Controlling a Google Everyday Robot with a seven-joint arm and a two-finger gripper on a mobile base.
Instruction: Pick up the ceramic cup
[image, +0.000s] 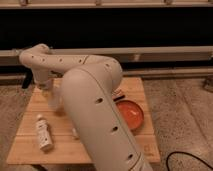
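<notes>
The white jointed robot arm (95, 95) rises from the lower edge, bends left, and drops its pincer (46, 89) over the back-left part of the pale wooden surface (142, 145). I cannot tell whether the pincer is wide, narrow or holding anything, because the wrist blocks it. The ceramic cup does not show plainly. It is most likely under the pincer or behind the thick forearm, and I cannot say which. 2 other things are in plain sight: a round orange shallow bowl (131, 114) on the right, just beside the arm, and a white plastic bottle (44, 132) lying on its side near the front-left.

By my judgement, a ceramic cup is rigid, fairly heavy for its size and slippery where glazed, and it chips or cracks if dropped or knocked. The safest hold is at the rim, pinching 1 wall from inside and outside. If the body is narrow enough, a hold around it also works, squeezed firmly and lifted straight up.
</notes>
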